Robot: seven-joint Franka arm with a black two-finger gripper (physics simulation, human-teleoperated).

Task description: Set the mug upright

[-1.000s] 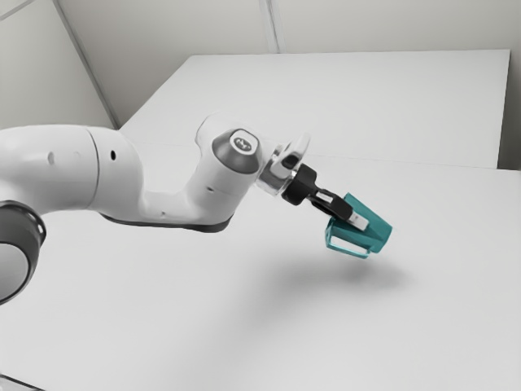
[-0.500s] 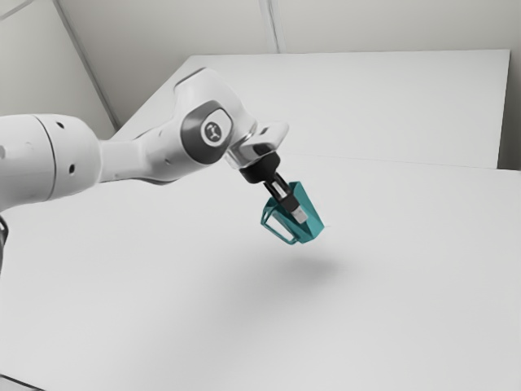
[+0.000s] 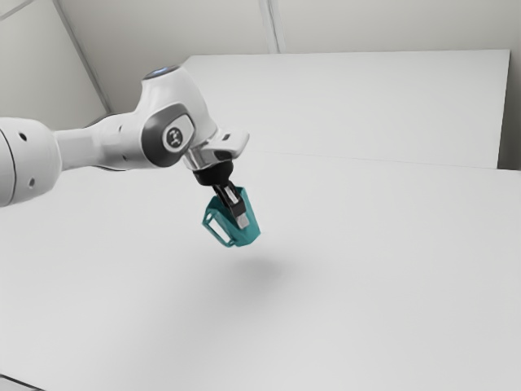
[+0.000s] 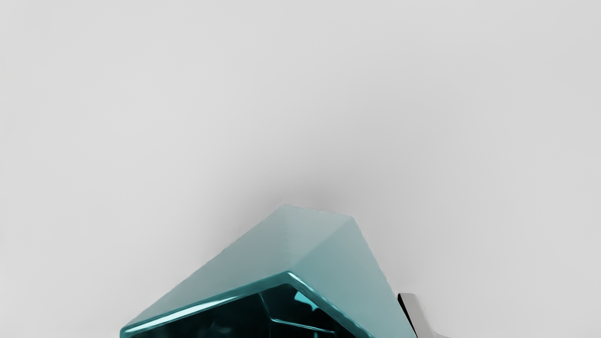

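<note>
One arm (image 3: 77, 151) reaches in from the exterior view's left. Next comes the wrist (image 3: 216, 235), then the gripper (image 3: 242, 220), its fingers gripping the mug (image 3: 252, 229), which hangs tilted above the table (image 3: 366, 285), open end toward the arm, shadow (image 3: 259, 273) beneath.

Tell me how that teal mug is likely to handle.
The mug looks stiff, its facets flat and crisp-edged. Its glossy rim hints it could slip. Narrowing toward its base, it might tip if pushed once standing.
</note>
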